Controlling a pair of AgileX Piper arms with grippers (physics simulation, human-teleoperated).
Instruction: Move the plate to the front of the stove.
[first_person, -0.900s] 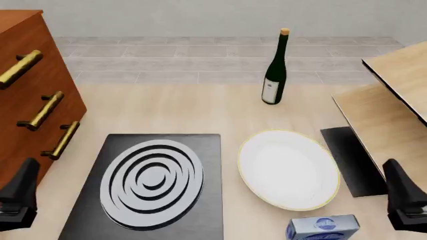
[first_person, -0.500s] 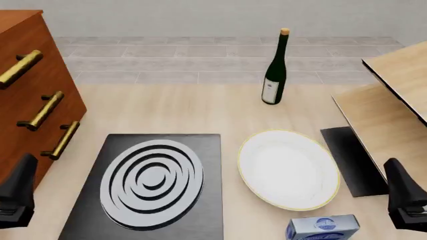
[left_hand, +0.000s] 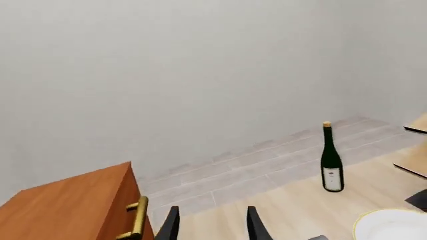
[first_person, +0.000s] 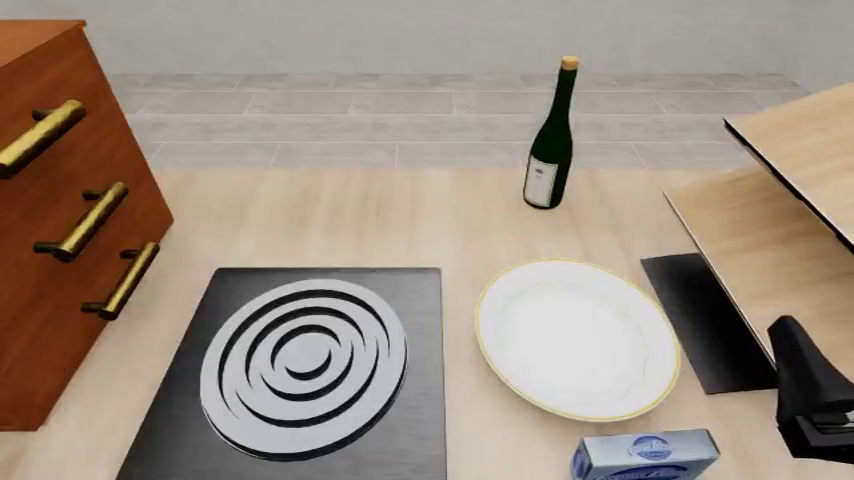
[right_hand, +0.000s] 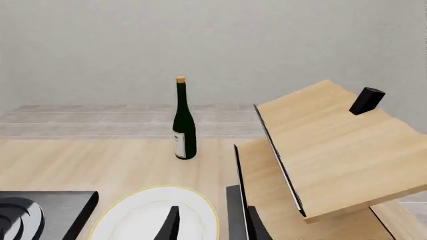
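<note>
A: Where's the plate (first_person: 577, 338)?
B: Right of the stove (first_person: 302, 372), just left of the right gripper (right_hand: 210, 223), fingers apart, empty.
A: Left gripper (left_hand: 210, 224)?
B: Parted, empty, farther off

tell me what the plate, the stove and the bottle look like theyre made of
The plate: probably glazed ceramic, smooth white with a thin pale-gold rim. The stove: a flat matte dark slab, maybe glass or coated metal, with silver-grey metallic-looking rings. The bottle: likely dark green glass with a soft sheen, a white paper-like label and a tan cork-like top. It is a render, so these are guesses.
</note>
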